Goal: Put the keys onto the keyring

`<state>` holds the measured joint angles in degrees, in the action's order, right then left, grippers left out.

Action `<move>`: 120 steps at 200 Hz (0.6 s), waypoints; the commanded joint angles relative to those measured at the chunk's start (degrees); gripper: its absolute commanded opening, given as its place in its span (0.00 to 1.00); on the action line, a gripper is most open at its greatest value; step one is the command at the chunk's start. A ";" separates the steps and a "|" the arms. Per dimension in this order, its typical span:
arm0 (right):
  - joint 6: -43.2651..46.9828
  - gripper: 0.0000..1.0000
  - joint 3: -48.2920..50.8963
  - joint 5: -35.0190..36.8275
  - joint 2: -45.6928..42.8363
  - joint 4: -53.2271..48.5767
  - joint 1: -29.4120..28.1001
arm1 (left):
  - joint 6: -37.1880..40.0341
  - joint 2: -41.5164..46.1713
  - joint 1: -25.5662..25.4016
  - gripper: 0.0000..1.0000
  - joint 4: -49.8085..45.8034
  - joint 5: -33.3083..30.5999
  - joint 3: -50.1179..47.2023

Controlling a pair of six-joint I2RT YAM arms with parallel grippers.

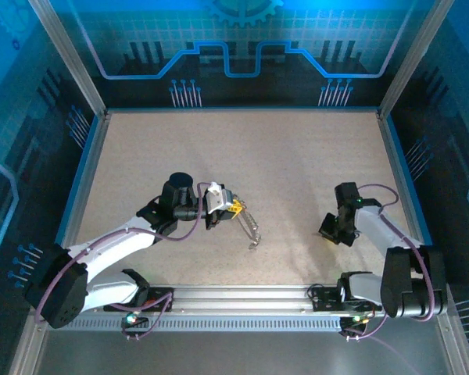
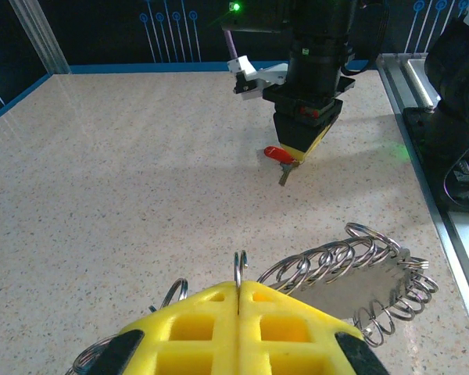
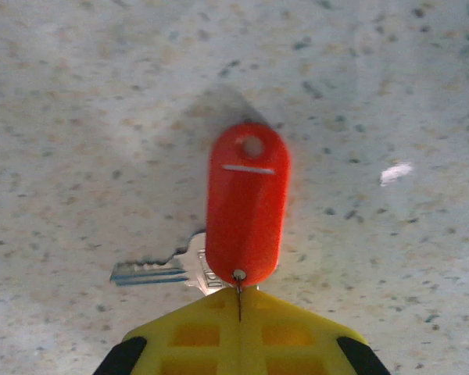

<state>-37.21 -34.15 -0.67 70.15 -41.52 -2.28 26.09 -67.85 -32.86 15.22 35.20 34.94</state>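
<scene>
Closest to the overhead camera runs the metal rail (image 1: pixel 242 298) that carries both arms. Beyond it the left gripper (image 1: pixel 233 208) holds one end of the keyring (image 1: pixel 250 226), whose other end trails toward the table (image 1: pixel 297 156). The right gripper (image 1: pixel 331 230) hangs well to the right of the keyring, its load too small to make out.

From the left wrist, the yellow pads are pressed together on one strand of the keyring's wire, and the rest curls away as a run of silver coils. Past the keyring, the right gripper pinches a key (image 2: pixel 281 156), a detail the overhead view cannot resolve.

From the right wrist, the jaws are clamped on the thin metal ring at the near end of the key's red plastic head (image 3: pixel 246 203), with the silver blade (image 3: pixel 152 272) poking out sideways. The hole at the head's far end is free. Key and keyring both look light. The wire is probably springy and slick, so a firm pinch on a single strand suits it, while the thin ring offers a grip on the key.
</scene>
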 commanded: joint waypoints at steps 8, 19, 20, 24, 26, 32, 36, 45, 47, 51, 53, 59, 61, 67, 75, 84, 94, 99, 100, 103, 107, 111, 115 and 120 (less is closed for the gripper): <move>4.13 0.01 0.70 -6.37 -7.25 6.04 -3.78 | 2.39 0.59 -0.27 0.00 -0.39 1.54 2.49; 6.26 0.00 0.88 -9.04 -9.23 8.25 -5.06 | 2.72 0.74 -0.05 0.00 -0.63 1.54 2.57; 6.49 0.00 0.86 -9.28 -9.41 8.40 -5.16 | 2.73 0.72 -0.03 0.00 -0.68 1.54 2.58; 7.46 0.00 0.78 -10.23 -9.86 9.35 -5.60 | 2.85 0.85 -0.09 0.00 -0.75 1.52 2.59; 7.98 0.00 0.71 -10.76 -10.03 9.70 -5.93 | 2.83 0.87 -0.03 0.00 -0.77 1.60 2.59; 9.53 0.00 0.44 -12.47 -10.63 10.90 -6.79 | 2.64 1.02 0.21 0.00 -0.67 1.83 2.68; 10.63 0.00 0.28 -13.88 -10.97 11.89 -7.49 | 2.38 1.23 0.36 0.00 -0.54 2.15 2.74; 12.90 0.00 -0.30 -15.88 -11.89 13.87 -9.60 | 1.73 1.98 0.60 0.00 -0.57 3.01 3.13; 13.47 0.00 -0.48 -16.04 -12.12 14.19 -10.16 | 1.85 2.17 0.63 0.00 -0.71 3.16 3.25; 14.51 0.00 -0.90 -16.40 -12.51 14.82 -11.25 | 2.11 2.69 0.64 0.00 -1.11 3.67 3.52; 14.99 0.00 -1.13 -16.65 -12.67 15.09 -11.80 | 2.34 2.98 0.61 0.00 -1.39 3.89 3.68; 16.97 0.00 -1.85 -17.49 -13.27 16.10 -13.55 | 2.75 3.87 0.62 0.00 -2.15 4.37 4.05; 17.52 0.00 -2.05 -17.76 -13.41 16.44 -14.13 | 2.85 4.13 0.63 0.00 -2.40 4.51 4.19; 19.30 0.00 -2.89 -18.16 -13.99 17.16 -16.04 | 3.20 5.07 0.61 0.00 -2.92 4.53 4.33; 21.36 0.00 -4.05 -17.97 -14.56 17.98 -18.34 | 3.63 5.90 0.62 0.00 -3.26 4.29 4.20; 24.23 0.00 -4.97 -18.70 -15.09 19.28 -20.74 | 4.48 6.58 0.61 0.00 -3.68 4.02 4.00; 27.54 0.00 -5.72 -19.67 -15.68 21.33 -23.08 | 5.41 6.87 0.64 0.00 -4.41 3.74 4.00; 28.71 0.00 -6.04 -19.69 -15.98 22.41 -24.14 | 5.76 6.93 0.65 0.00 -4.90 3.65 4.08; 28.88 0.00 -6.07 -19.62 -16.04 22.60 -24.33 | 5.83 6.90 0.67 0.00 -5.01 3.65 4.08; 29.46 0.00 -6.16 -19.57 -16.29 23.26 -24.91 | 6.00 6.84 0.66 0.00 -5.27 3.65 4.16; 29.98 0.00 -6.40 -19.38 -16.63 24.14 -25.63 | 6.14 6.82 0.65 0.00 -5.49 3.60 4.25; 30.27 0.00 -6.60 -19.37 -16.93 24.93 -26.15 | 6.04 6.69 0.61 0.00 -5.55 3.64 4.39; 30.47 0.00 -6.75 -19.57 -17.20 25.68 -26.60 | 5.81 6.73 0.63 0.00 -5.45 3.65 4.43; 30.53 0.00 -7.05 -20.15 -17.57 26.62 -27.07 | 5.30 6.80 0.64 0.00 -5.09 3.65 4.44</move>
<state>-13.52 -38.85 -17.78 54.61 -21.89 -26.55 29.80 -61.84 -32.47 10.81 36.93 37.39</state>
